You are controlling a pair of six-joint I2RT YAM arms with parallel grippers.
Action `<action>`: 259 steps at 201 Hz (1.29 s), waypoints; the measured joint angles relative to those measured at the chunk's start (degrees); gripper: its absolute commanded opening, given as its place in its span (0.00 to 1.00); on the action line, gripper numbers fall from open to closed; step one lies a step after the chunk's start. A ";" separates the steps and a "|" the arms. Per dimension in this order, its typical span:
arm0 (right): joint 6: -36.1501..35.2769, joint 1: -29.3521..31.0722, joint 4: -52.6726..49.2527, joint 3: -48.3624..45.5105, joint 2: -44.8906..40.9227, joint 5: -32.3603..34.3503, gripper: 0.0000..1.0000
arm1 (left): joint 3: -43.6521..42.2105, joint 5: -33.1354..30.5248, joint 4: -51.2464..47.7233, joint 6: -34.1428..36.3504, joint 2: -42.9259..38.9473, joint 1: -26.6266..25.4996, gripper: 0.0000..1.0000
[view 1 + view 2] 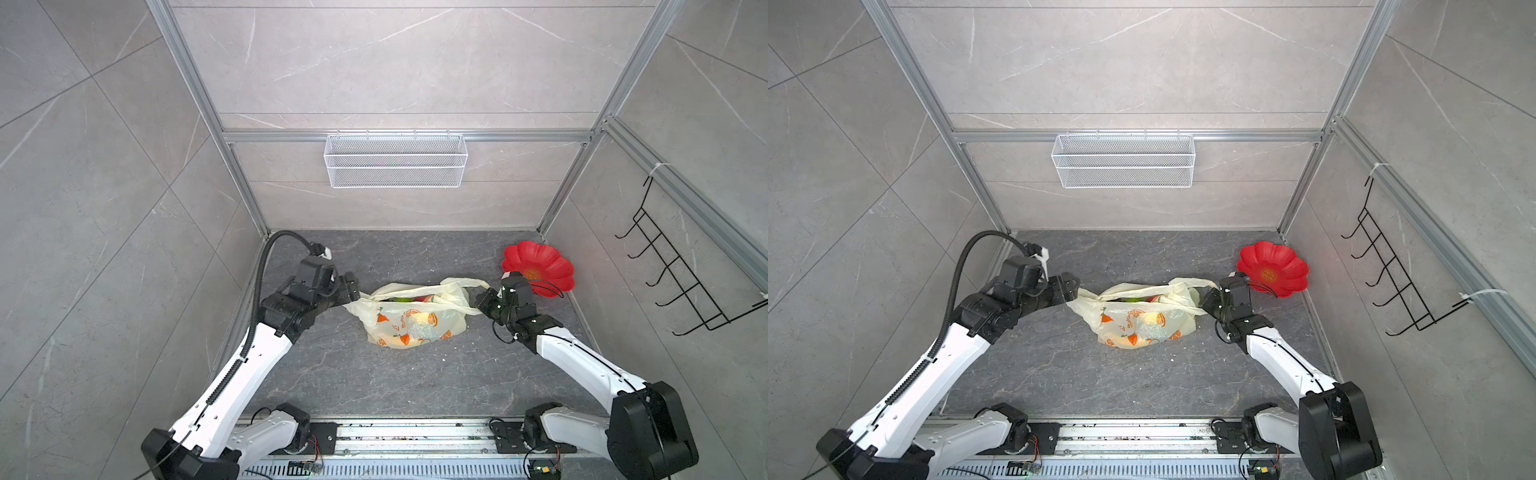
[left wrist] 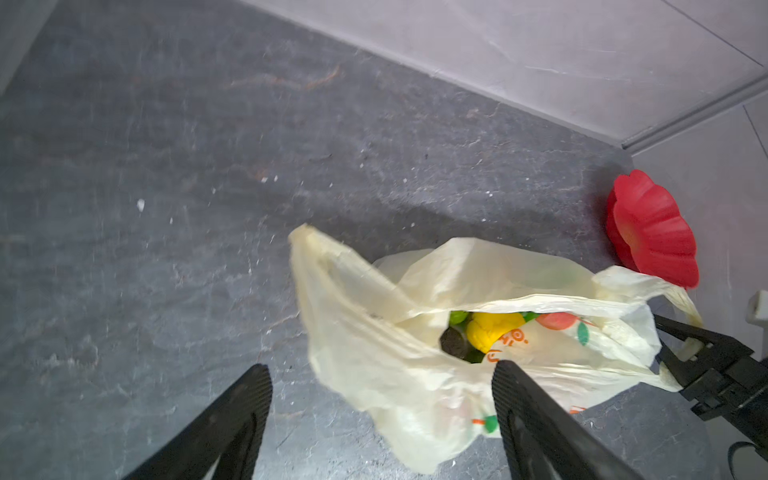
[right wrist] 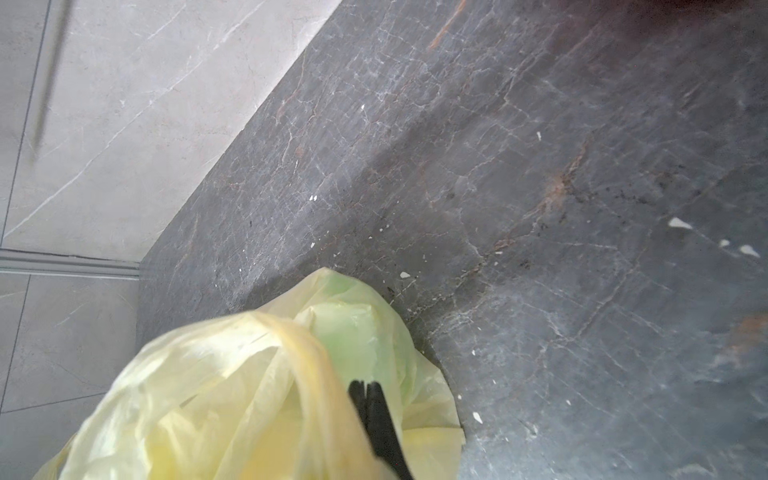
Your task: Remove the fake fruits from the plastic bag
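plastic bag [image 1: 415, 328] lying mid-table between both arms, left gripper [image 2: 381, 368] hovering at its left end with jaws standing wide apart, right gripper [image 3: 365, 385] pinching a loop handle [image 1: 465, 283], the left wrist view looking best into the bag's mouth, showing fake fruits [image 2: 492, 334] inside, red plate [image 1: 540, 266] sitting far right

The plastic bag [image 1: 409, 322] (thin, cream-yellow, with orange fruit prints) lies crumpled centrally, its mouth gaping; one loop handle stretches rightward in both top views; inside sit the fake fruits [image 2: 492, 332] — yellow, green, red, one dark.
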 measured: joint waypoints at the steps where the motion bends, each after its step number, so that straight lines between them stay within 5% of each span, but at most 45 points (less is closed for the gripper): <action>1: -0.02 0.02 -0.02 0.02 -0.04 0.02 0.00 | 0.55 -0.17 -0.13 0.07 0.35 -0.42 0.85; 39: -0.92 1.31 -1.51 0.17 -1.38 1.95 0.00 | 14.82 -9.01 -7.17 1.77 16.61 -10.51 0.87; 80: -1.55 1.36 -3.76 0.15 -4.07 3.87 0.00 | 16.72 -13.31 -13.88 1.01 28.72 -11.89 0.89; 113: -2.25 1.46 -5.27 0.11 -6.71 4.52 0.00 | 13.88 -11.91 -14.56 -0.35 28.17 -11.82 0.88; 170: -2.19 2.91 -6.47 -1.42 -7.34 4.50 0.00 | -3.65 -6.67 -12.04 -4.94 16.90 -14.99 0.91; 259: -2.23 3.72 -8.81 -1.57 -9.51 5.62 0.00 | -3.08 -7.06 -3.10 -7.76 23.17 -14.88 0.90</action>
